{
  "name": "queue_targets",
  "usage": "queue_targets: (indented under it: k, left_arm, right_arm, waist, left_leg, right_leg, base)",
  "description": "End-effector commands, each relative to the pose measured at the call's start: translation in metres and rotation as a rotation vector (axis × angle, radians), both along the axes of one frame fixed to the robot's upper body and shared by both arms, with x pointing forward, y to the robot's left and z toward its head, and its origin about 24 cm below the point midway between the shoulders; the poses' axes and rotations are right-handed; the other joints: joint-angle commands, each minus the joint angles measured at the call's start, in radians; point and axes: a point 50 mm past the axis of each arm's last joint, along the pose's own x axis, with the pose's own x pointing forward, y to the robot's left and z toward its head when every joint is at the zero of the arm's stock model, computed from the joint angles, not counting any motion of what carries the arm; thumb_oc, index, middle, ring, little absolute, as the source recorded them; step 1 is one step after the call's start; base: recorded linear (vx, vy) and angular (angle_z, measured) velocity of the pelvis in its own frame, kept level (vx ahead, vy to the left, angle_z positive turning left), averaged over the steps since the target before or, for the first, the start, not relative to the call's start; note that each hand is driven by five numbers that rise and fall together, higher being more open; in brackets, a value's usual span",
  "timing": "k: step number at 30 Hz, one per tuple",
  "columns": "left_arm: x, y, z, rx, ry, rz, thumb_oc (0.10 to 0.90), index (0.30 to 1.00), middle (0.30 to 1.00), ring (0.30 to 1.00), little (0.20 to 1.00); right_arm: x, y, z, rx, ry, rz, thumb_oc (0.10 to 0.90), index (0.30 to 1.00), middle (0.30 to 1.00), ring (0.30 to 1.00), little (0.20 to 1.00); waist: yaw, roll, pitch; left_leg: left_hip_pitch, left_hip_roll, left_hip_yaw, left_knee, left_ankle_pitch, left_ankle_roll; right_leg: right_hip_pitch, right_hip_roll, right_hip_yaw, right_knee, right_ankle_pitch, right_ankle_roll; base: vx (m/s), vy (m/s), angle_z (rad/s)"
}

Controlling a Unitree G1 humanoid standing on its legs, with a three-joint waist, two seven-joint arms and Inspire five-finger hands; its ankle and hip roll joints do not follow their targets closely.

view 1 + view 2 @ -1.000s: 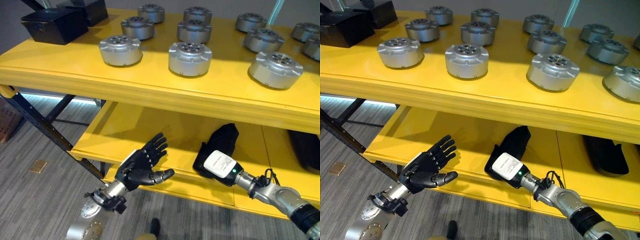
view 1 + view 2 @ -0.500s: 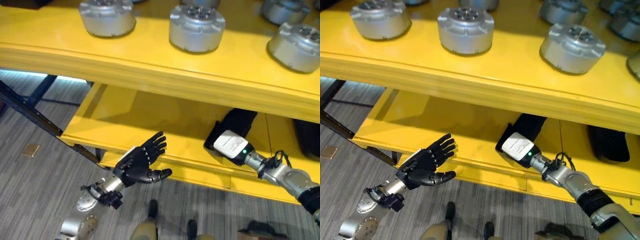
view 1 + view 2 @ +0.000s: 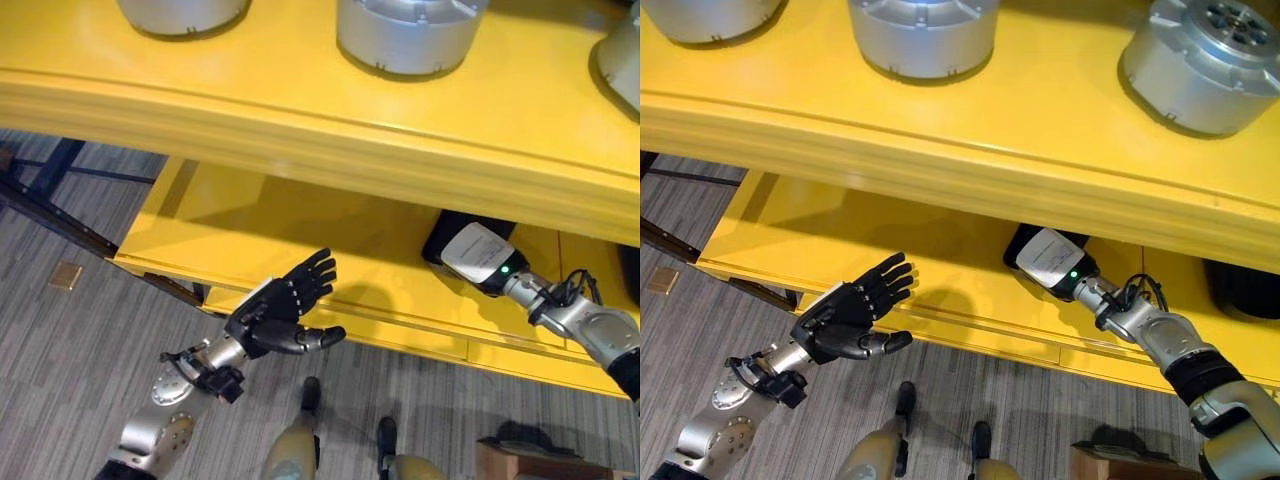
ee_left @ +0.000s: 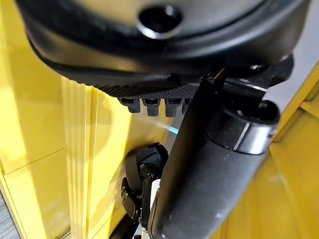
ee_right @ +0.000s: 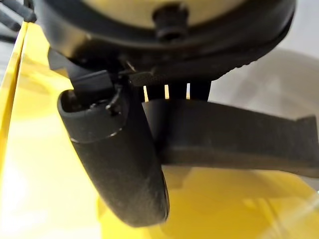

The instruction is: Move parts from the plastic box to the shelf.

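Beside yellow shelf (image 3: 300,110), spread left hand (image 3: 280,315)

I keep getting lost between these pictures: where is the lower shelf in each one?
Left eye view: lower shelf runs across the middle, under the upper shelf.
Right eye view: the same band across the middle.
Left wrist view: the yellow surface past the left hand.
Right wrist view: the yellow surface under the right hand.
Landmark: the right hand, which reaches into this shelf.
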Motion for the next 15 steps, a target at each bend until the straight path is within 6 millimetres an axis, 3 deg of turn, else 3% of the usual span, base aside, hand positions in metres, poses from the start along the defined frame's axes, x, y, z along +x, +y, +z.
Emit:
queue_targets:
  k: [1,15]
  left_arm:
    - [0.002,-0.005,0.039,-0.101,-0.206,-0.075,0.900,1.000,1.000,1.000,1.000]
    - [-0.006,-0.006,0.029,-0.119,-0.181,-0.065,0.900,1.000,1.000,1.000,1.000]
  right_arm:
    - [0.003,-0.016,0.015,-0.122,-0.012,-0.060,0.900,1.000,1.000,1.000,1.000]
    - [-0.018,-0.012,-0.028,-0.054,0.181,-0.154,0.900,1.000,1.000,1.000,1.000]
  waist:
    - [0.012,-0.009,-0.031]
    - [-0.002,-0.026,-0.057]
  left_leg:
    - [0.057,-0.047,0.040,0.086,-0.191,0.038]
    - [0.092,-0.040,0.050,0.091,-0.202,0.039]
  right_leg:
    - [-0.117,0.053,-0.023,0.070,0.034,-0.026]
    - [-0.085,0.048,-0.024,0.078,0.027,-0.020]
  base:
    - [0.00,0.000,0.00]
    - [0.03,0.018,0.00]
